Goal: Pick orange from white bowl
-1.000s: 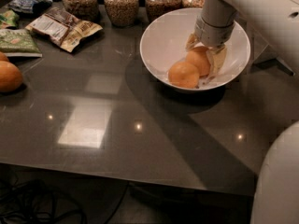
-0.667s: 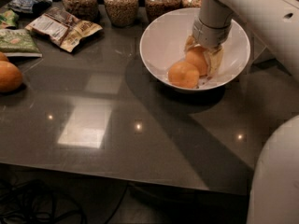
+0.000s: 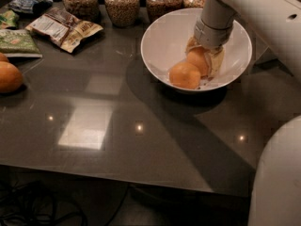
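The white bowl [image 3: 162, 41] stands at the back right of the dark table. Two orange fruits lie in it. My gripper [image 3: 202, 59] reaches down into the bowl from the upper right, and its pale fingers [image 3: 216, 62] are closed around one orange [image 3: 197, 60] at the bowl's middle. The other fruit [image 3: 185, 75] rests at the bowl's bottom, touching the held one on its front left side. The far side of the held orange is hidden by the wrist.
Another orange fruit [image 3: 8, 76] lies at the table's left edge. Snack packets [image 3: 63, 28] and a green bag [image 3: 18, 42] lie at the back left. Several glass jars [image 3: 122, 4] stand behind the bowl. The robot's white body [image 3: 277, 182] fills the lower right.
My gripper has closed in the bowl, and the orange between its fingers still touches the front fruit.
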`<move>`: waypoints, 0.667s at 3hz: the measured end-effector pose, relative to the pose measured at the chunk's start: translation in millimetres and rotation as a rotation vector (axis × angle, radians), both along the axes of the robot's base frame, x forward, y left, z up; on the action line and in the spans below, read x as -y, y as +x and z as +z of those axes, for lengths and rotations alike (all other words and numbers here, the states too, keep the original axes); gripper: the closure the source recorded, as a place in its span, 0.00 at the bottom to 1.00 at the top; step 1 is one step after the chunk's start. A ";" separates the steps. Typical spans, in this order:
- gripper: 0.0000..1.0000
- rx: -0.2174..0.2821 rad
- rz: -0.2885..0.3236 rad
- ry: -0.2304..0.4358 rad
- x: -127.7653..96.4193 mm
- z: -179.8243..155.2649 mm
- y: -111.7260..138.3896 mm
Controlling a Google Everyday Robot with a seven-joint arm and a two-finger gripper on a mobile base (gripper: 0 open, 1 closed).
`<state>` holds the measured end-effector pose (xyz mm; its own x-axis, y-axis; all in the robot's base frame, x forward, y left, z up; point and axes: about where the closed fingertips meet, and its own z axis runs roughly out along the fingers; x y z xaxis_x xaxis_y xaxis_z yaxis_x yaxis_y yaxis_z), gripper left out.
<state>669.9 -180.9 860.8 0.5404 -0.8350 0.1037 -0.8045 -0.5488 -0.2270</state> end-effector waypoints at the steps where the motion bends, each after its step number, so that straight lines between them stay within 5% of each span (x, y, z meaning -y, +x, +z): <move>1: 1.00 0.031 0.005 0.034 -3.2 21.7 -1.9; 2: 1.00 0.077 0.023 0.084 -13.8 56.8 -8.6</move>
<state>661.3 -167.1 917.6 0.5526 -0.8300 0.0755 -0.7704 -0.5432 -0.3338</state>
